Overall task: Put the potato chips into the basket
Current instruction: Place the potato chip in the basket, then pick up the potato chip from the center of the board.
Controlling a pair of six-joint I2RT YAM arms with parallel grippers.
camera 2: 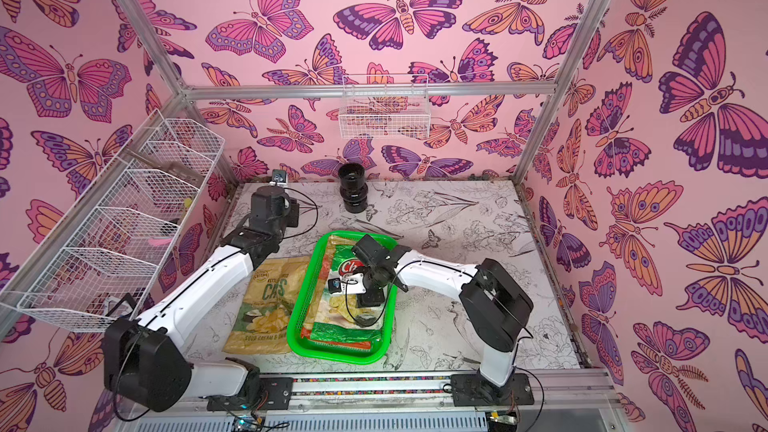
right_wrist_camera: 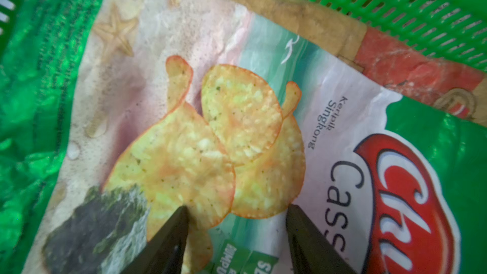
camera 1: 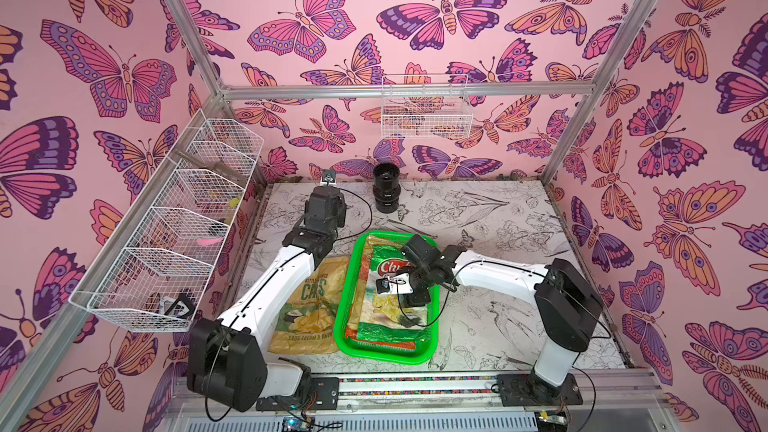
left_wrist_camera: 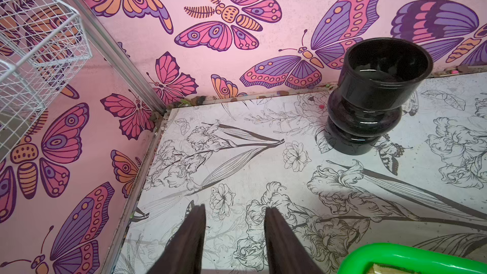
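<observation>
Bright, even light, faint shadows; top views bow at edges; Cassava bag (right_wrist_camera: 237, 127) close-up soft; highlights on black vase (left_wrist_camera: 369, 117).

1. Green-white bag (right_wrist_camera: 342, 117), lying in the green basket (right_wrist_camera: 395, 3): red emblem with white script "Ch…", cut off; dark "Cass…", cut off; small "Keripik Singkong". The print on its small green labels is cut off, one starting "SE…".
2. Tan-green bag (camera 1: 309, 305), on the worktop (camera 1: 498, 243) beside the basket, toward the near edge: "KETTLE" at the top; a large word "C…S", its middle creased; "SOUR CREAM & ONI…", its end hidden at the basket rim.
</observation>
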